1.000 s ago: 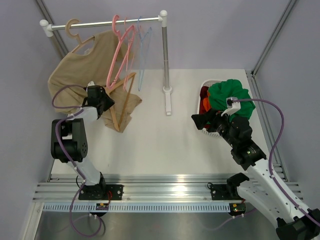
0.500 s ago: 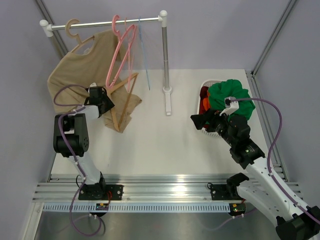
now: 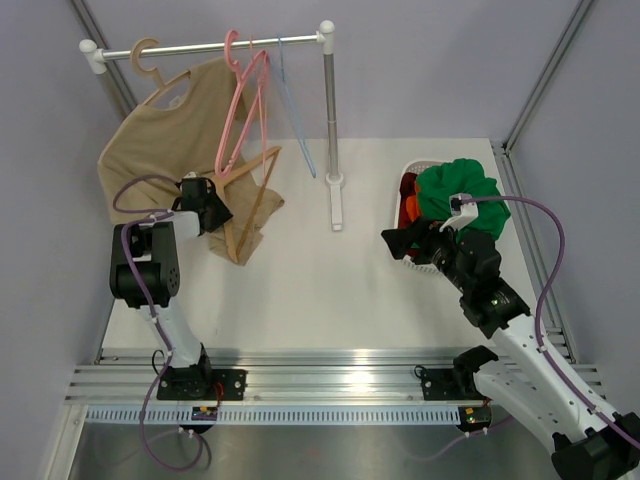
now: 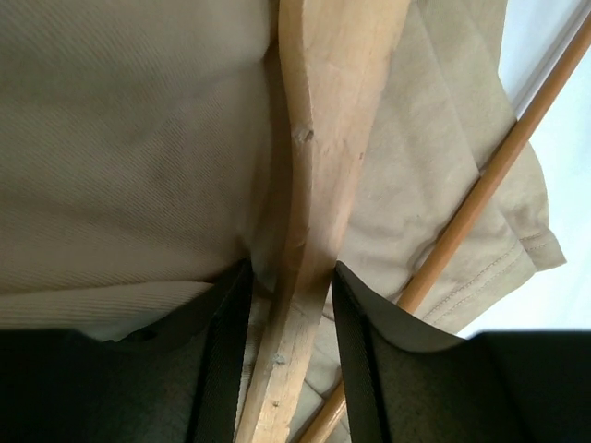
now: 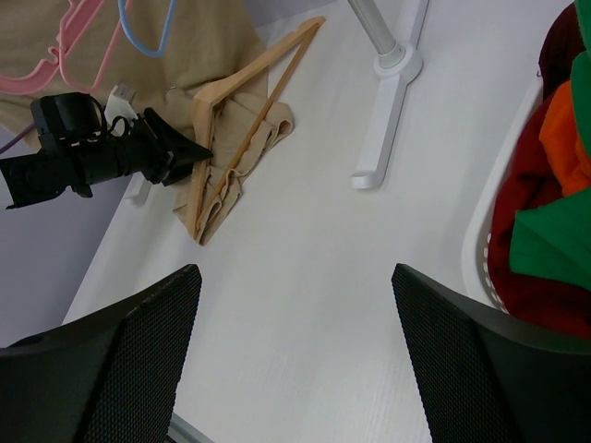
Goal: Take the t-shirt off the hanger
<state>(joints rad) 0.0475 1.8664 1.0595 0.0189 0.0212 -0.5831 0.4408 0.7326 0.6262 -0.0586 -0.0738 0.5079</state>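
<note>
The bright green t-shirt [image 3: 455,190] lies bunched on top of the white basket [image 3: 403,180] at the right; its edge [image 5: 554,240] shows in the right wrist view. The wooden hanger [image 3: 250,195] is bare and rests tilted on the table against the beige top [image 3: 160,140]. My left gripper [image 3: 218,210] straddles one flat arm of the hanger [image 4: 319,185]. In the left wrist view the left gripper [image 4: 291,277] has its jaws slightly apart, loose around the wood. My right gripper [image 3: 395,243] hovers left of the basket, and in its own view the right gripper [image 5: 294,277] is wide open and empty.
A clothes rack [image 3: 328,110] stands at the back, its foot [image 3: 336,205] on the table's middle. It carries the beige top on a wooden hanger, pink hangers [image 3: 245,100] and a thin pale-blue hanger [image 3: 295,110]. Orange and dark red garments [image 5: 563,129] fill the basket.
My left gripper's jaws have widened around the hanger arm and the left wrist has shifted slightly down. The pale-blue hanger has swung to the right. The right arm has stayed still.
</note>
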